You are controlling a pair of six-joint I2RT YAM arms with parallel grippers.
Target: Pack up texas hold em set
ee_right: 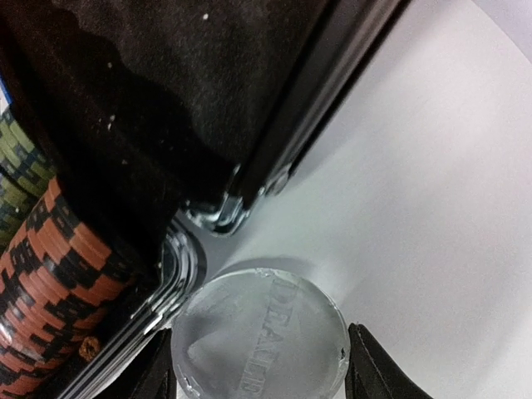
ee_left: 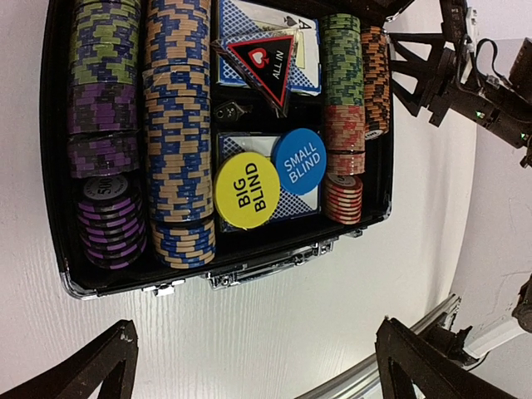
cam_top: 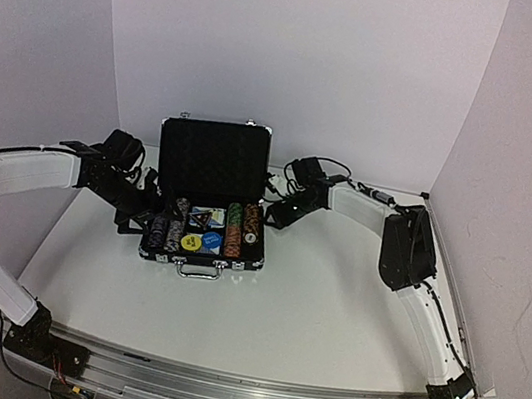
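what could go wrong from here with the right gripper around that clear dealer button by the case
The dealer button lies flat on the table with the right gripper flanking only its thin edge, so it may slip out. It lies beside a corner of the case, so a finger could catch the trim and shove the case. The ALL IN marker lies loose atop a card deck and might shift if jolted.

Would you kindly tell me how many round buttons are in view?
3: yellow Big Blind button and blue Small Blind button inside the case; clear Dealer button on the table beside it. Others may be hidden.
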